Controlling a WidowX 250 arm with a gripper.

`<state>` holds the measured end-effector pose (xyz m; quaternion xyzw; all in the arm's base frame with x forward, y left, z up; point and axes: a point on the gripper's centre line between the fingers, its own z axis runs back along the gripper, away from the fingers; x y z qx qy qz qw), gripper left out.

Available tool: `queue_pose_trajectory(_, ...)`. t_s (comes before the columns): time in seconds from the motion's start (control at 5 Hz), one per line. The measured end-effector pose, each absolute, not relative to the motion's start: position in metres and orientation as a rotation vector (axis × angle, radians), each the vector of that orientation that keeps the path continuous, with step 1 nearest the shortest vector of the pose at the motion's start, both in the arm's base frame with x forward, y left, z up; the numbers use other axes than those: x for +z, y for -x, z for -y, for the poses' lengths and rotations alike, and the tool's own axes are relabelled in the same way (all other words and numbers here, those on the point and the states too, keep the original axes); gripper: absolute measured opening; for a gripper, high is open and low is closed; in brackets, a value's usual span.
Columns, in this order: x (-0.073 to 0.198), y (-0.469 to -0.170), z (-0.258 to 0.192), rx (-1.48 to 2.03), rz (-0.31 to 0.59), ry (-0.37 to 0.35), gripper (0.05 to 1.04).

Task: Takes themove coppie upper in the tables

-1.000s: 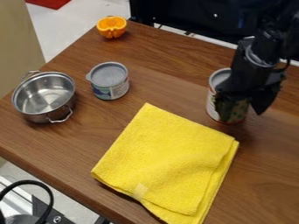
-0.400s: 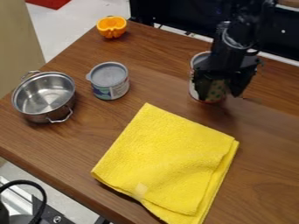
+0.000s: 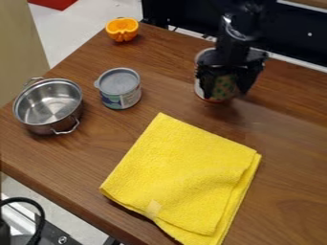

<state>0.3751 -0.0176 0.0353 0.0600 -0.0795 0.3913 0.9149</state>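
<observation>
Pushing tall can (image 3: 224, 87) with gripper (image 3: 226, 93), with jaws open against its near side, toward the back of wooden table (image 3: 163, 91). Probably mid-move, judging by the task. Could tip the can if pushing off-center, with narrow fingers on a smooth curved side. Could scrape the bottom rim if pressing down, or bump small can (image 3: 119, 88) if swinging too far. Note rigid cylinders with printed labels, shiny round metal pot (image 3: 49, 105) with thin loop handles, soft fuzzy folded fabric, lumpy orange half (image 3: 123, 29), streaky brown grain.
</observation>
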Motion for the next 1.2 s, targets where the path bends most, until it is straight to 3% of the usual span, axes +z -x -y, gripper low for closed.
queue_pose_trajectory(0.4,0.031,-0.391,-0.011,0.814,0.142,-0.156,0.997)
queue_pose_trajectory(1.2,0.031,-0.409,-0.045,0.85,0.134,-0.143,0.996)
